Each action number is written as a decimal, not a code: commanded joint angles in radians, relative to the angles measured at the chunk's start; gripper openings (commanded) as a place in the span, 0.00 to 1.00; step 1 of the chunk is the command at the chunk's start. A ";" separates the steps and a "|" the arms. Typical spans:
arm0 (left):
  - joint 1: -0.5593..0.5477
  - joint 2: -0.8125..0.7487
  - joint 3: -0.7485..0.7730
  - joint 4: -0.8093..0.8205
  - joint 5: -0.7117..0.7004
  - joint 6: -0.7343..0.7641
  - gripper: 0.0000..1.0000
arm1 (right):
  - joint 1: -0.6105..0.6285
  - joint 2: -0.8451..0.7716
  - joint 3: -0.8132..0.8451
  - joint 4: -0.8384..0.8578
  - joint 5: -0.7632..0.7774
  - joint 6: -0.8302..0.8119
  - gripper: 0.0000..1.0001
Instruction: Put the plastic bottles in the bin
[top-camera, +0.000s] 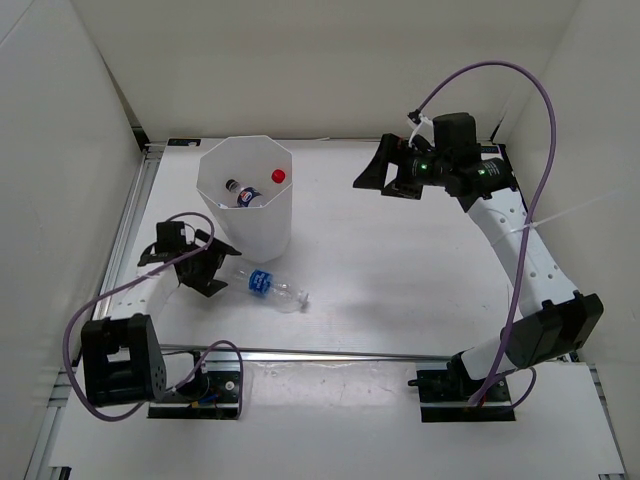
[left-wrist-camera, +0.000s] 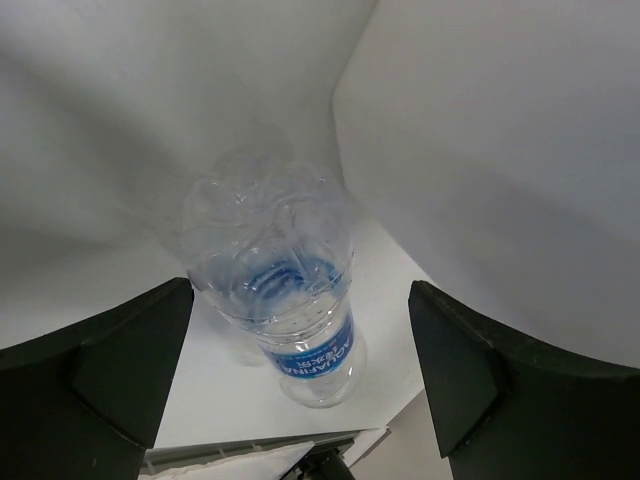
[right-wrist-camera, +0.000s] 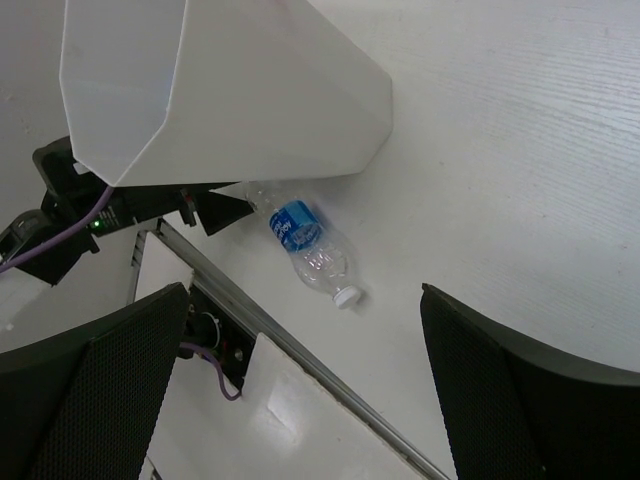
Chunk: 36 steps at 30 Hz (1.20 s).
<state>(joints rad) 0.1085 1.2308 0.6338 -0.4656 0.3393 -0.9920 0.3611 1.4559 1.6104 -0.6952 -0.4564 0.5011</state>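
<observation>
One blue-labelled clear bottle (top-camera: 272, 288) lies on its side on the table just in front of the white bin (top-camera: 262, 232), white cap pointing right. My left gripper (top-camera: 222, 268) is open at the bottle's base end. In the left wrist view the bottle (left-wrist-camera: 290, 300) lies between the spread fingers (left-wrist-camera: 120, 370), which do not touch it. Inside the bin I see a red cap (top-camera: 278, 175), a black-capped bottle (top-camera: 232, 185) and a blue label (top-camera: 246, 199). My right gripper (top-camera: 375, 170) is open and empty, raised to the right of the bin. Its view shows the bin (right-wrist-camera: 250, 100) and the lying bottle (right-wrist-camera: 310, 250).
White walls enclose the table on the left, back and right. A metal rail (top-camera: 330, 353) runs across the near edge in front of the arm bases. The right arm's purple cable (top-camera: 500, 75) loops above the back right.
</observation>
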 joint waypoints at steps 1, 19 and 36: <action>-0.030 0.042 0.055 0.010 -0.020 0.013 1.00 | -0.004 -0.008 -0.001 0.034 -0.027 -0.007 1.00; -0.049 0.137 -0.051 0.010 -0.039 0.062 0.94 | -0.004 -0.026 -0.029 0.034 -0.008 -0.016 1.00; -0.030 -0.324 -0.025 -0.115 0.095 0.039 0.58 | -0.004 -0.026 -0.038 0.034 -0.008 -0.016 1.00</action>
<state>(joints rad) 0.0704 1.0016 0.5323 -0.5098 0.3832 -0.9443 0.3607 1.4555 1.5726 -0.6811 -0.4587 0.4973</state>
